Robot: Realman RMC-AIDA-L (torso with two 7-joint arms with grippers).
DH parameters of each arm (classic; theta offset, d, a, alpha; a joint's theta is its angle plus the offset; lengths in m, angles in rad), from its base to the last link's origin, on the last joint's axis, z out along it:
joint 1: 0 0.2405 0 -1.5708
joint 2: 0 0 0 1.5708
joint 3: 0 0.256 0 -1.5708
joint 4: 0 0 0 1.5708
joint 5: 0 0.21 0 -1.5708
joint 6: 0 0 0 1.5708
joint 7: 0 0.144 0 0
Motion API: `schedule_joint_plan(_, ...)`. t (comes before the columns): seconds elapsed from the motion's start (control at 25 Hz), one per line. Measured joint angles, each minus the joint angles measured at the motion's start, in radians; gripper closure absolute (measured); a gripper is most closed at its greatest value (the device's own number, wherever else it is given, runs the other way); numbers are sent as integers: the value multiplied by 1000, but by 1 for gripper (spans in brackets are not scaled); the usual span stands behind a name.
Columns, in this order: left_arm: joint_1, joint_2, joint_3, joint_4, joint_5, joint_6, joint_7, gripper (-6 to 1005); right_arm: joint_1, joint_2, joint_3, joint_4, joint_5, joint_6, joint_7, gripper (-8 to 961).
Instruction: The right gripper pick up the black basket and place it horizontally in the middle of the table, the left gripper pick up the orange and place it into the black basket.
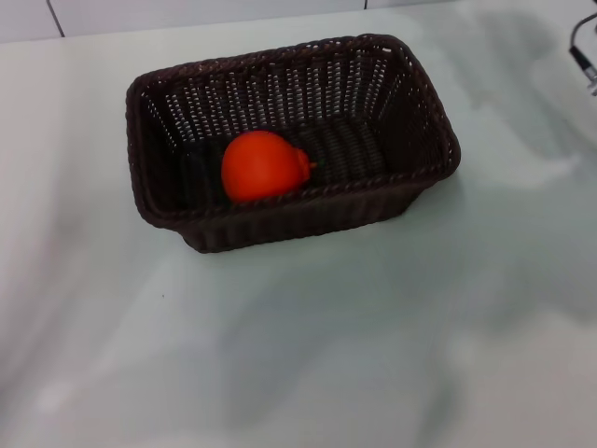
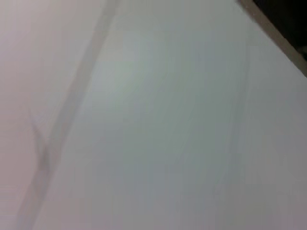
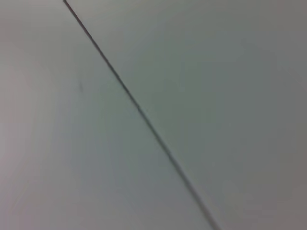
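1. The black basket (image 1: 291, 140) stands upright on the white table (image 1: 308, 336), long side across, toward the far middle.
2. The orange (image 1: 264, 165) lies inside the basket, at its near-left floor.
3. The right gripper (image 1: 584, 54) is out of sight; its jaws cannot be told.
4. The left gripper is out of sight.

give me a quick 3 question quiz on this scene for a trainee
1. True or false: the orange lies inside the basket.
2. Multiple choice: what holds the orange now? A) the left gripper B) the right gripper C) neither
3. Fill in: the basket stands upright on the white ____.

Key:
1. True. It rests on the basket floor, near the front wall.
2. C. Only a bit of cable shows at the head view's upper right edge, well away from the basket; both grippers are out of view.
3. table
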Motion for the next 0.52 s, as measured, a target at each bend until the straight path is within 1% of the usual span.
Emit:
schedule_joint_plan(0.16, 44, -1, -105, 85, -62, -61, 117, 104, -18, 4, 24, 63, 151, 12, -301, 38)
schedule_joint_plan(0.24, 68, -1, -152, 97, -68, -77, 134, 106, -24, 4, 39, 105, 243, 16, -458, 38)
schedule_joint_plan(0.36, 103, -1, -212, 101, -72, -98, 137, 108, -25, 5, 58, 156, 340, 27, -667, 38)
schedule_joint_plan(0.52, 128, 0, -262, 105, -73, -108, 137, 111, -25, 6, 76, 177, 364, 48, -795, 38)
